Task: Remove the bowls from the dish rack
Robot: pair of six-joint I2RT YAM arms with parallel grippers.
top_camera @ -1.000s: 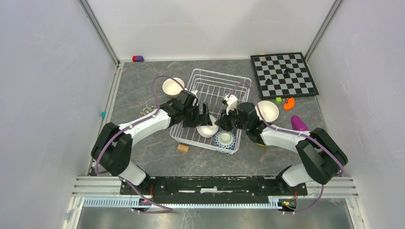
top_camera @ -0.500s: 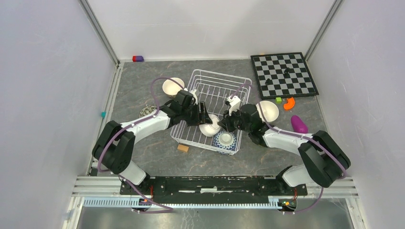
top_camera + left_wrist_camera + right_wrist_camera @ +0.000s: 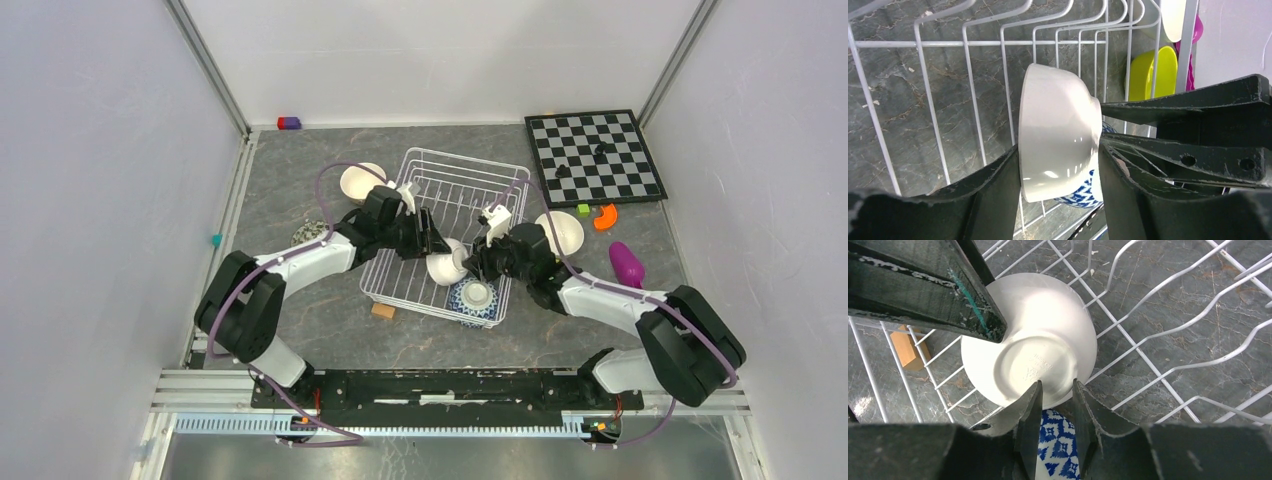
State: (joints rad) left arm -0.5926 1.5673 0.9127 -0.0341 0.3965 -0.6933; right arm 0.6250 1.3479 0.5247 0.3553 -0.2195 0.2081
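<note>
The white wire dish rack [image 3: 455, 190] sits mid-table. My left gripper [image 3: 437, 250] is shut on a white bowl [image 3: 443, 266] held on edge just above the rack's near end; in the left wrist view the bowl [image 3: 1058, 132] fills the gap between both fingers [image 3: 993, 195]. My right gripper [image 3: 470, 264] is nearly shut, with its tips against the bowl's underside [image 3: 1030, 357]; I cannot tell if it grips. The blue-and-white bowl [image 3: 476, 297] lies below at the rack's near right corner. A tan bowl [image 3: 358, 181] and a white bowl [image 3: 563, 232] sit on the table. A yellow-green bowl [image 3: 1150, 70] shows beyond the wires.
A chessboard [image 3: 594, 155] with pieces lies at the far right. A purple scoop [image 3: 627, 263], an orange piece [image 3: 604, 216] and a green block [image 3: 583, 209] sit right of the rack. A tan block [image 3: 382, 311] lies near the rack's front. A speckled object [image 3: 309, 232] sits left.
The left gripper has lifted the white bowl slightly up and to the right. The right gripper has shifted right alongside it. The rack's near end has moved a little.
</note>
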